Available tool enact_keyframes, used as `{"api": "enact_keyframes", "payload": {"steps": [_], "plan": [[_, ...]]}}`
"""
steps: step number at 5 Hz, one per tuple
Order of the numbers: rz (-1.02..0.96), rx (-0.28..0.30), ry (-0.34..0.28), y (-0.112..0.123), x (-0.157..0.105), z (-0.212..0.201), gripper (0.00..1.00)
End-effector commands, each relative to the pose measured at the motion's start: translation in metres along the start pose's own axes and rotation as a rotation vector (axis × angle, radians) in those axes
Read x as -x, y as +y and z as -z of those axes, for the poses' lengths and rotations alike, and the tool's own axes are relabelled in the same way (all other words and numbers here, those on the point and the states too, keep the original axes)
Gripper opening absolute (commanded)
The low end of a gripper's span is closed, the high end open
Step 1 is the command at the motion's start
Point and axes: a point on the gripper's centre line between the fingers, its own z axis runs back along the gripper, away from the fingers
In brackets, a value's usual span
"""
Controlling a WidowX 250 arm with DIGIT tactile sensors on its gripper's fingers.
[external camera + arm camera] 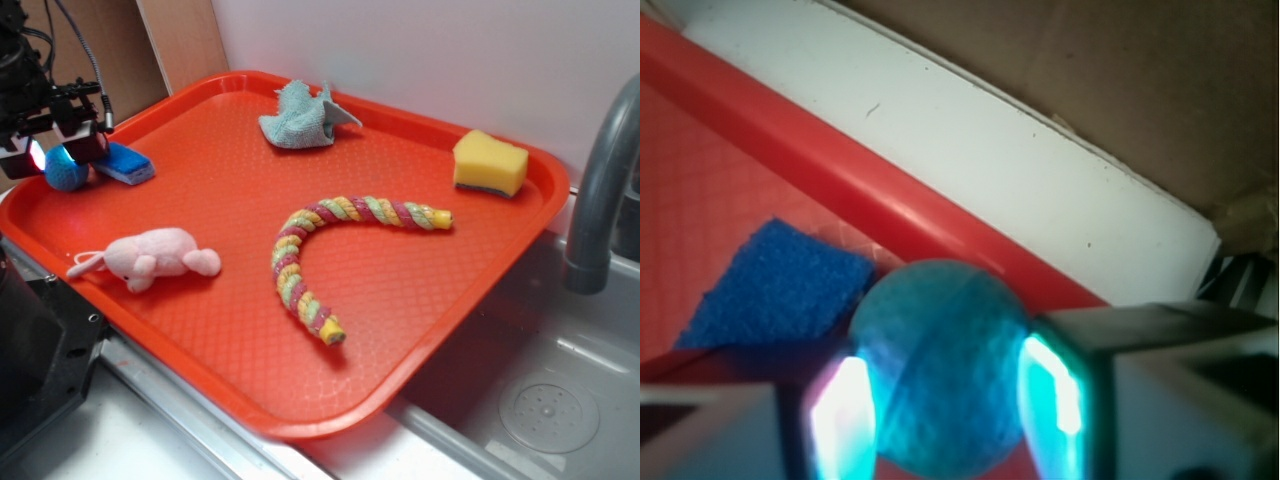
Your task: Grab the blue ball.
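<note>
The gripper (945, 405) sits right around the small round teal-blue knitted ball (940, 375), a lit pad (1052, 385) on each flank, apparently pressing it. So the grasp step looks in hand; next it calls for a firm squeeze and a straight lift. Just beside the ball lies the flat blue rectangular sponge (775, 285), and the raised rim of the red plastic tray (880, 200) runs close behind, so room there is tight; upward is open.
</note>
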Motion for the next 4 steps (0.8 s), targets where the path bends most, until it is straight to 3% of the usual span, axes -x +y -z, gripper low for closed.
{"api": "enact_keyframes", "payload": {"steps": [1,2,3,4], "plan": [[0.113,0.002,-0.057,0.007,0.001,-0.036,0.00],[0.352,0.075,-0.013,-0.039,0.019,-0.088,0.00],[0.589,0.157,0.040,-0.070,0.047,-0.145,0.00],[0.831,0.200,0.094,-0.078,0.063,-0.180,0.00]]}}
